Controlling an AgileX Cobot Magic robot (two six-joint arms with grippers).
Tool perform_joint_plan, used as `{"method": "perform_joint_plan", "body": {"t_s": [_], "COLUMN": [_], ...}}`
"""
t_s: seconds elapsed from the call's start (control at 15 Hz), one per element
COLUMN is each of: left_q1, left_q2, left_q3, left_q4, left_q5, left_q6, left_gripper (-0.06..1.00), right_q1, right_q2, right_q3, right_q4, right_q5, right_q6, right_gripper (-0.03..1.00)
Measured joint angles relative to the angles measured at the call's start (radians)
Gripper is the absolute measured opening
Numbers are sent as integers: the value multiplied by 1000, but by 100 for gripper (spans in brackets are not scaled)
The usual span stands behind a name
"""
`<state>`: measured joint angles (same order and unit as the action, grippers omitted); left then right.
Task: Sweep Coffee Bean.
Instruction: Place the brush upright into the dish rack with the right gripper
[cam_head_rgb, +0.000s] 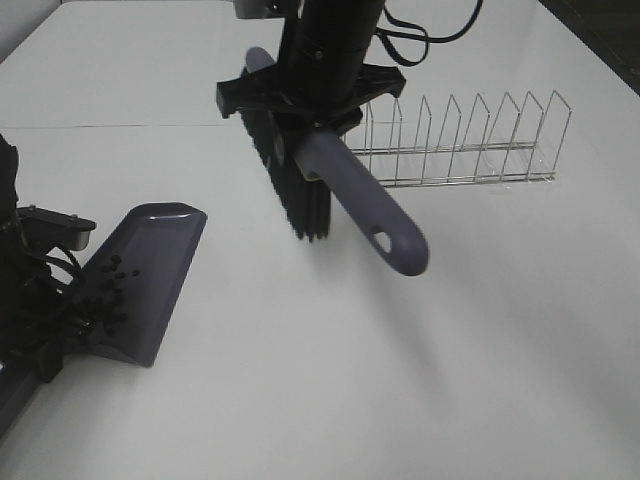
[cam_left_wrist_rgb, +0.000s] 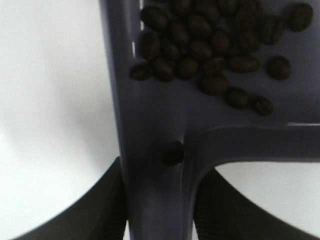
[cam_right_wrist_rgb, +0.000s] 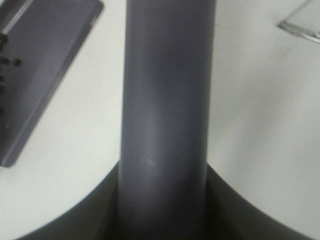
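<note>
**Coffee beans sit in the dustpan, brush gripped over the table**

- Left gripper (cam_left_wrist_rgb: 157, 220): clamped on the handle of the dustpan (cam_head_rgb: 150, 275). In the left wrist view a dark finger (cam_left_wrist_rgb: 85, 215) presses each side of the purple-grey handle stem.
- Coffee beans (cam_left_wrist_rgb: 210, 45): in the dustpan, bunched at the handle end of the tray, most of them touching one another. One stray bean (cam_left_wrist_rgb: 173, 153) lies apart from the bunch, right where the handle meets the tray. From the high camera they show as dark dots on the rear half of the pan; the front lip half is bare.
- Dustpan lies on the left of the white table (cam_head_rgb: 420, 380), lip pointing away from the left arm, toward the far side.
- Right gripper (cam_right_wrist_rgb: 167, 215): closed on the brush (cam_head_rgb: 365, 205), fingers tight against both sides of the handle, close to the head end.
- Brush is near the table's middle, black bristles (cam_head_rgb: 295, 190) pointing down, handle sticking out toward the camera and tilted. The bristle tips are clear of the table.
- Brush and dustpan are well apart, with bare table between them.
- Wire rack (cam_head_rgb: 470, 140) stands behind and to the right of the brush, near it but not touching.
</note>
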<state>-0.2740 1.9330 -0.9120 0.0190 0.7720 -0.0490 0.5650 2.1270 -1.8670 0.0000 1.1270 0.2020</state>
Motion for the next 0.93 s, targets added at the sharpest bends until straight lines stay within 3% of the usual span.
{"method": "perform_joint_plan", "body": {"t_s": [0.13,0.4,0.6,0.93], "left_q1": [0,0,0,0], "left_q2": [0,0,2,16], "left_q3": [0,-3,-13,-56], "left_q4": [-19,-95,-168,-210], "left_q5": [-5,-39,-62,-82], "left_q6": [-32,-75,-78,-78], "left_gripper": [34,34,34,34], "right_q1": [-23,-56,-125,-290], "right_q2": [-2,-74,-207,-327], "right_q3": [0,72,246,502], "right_q4": [0,14,16,14], "right_q5": [82,93,93,93], "right_q6": [-34,-85,-87,-64], "right_gripper": [35,35,35,35]}}
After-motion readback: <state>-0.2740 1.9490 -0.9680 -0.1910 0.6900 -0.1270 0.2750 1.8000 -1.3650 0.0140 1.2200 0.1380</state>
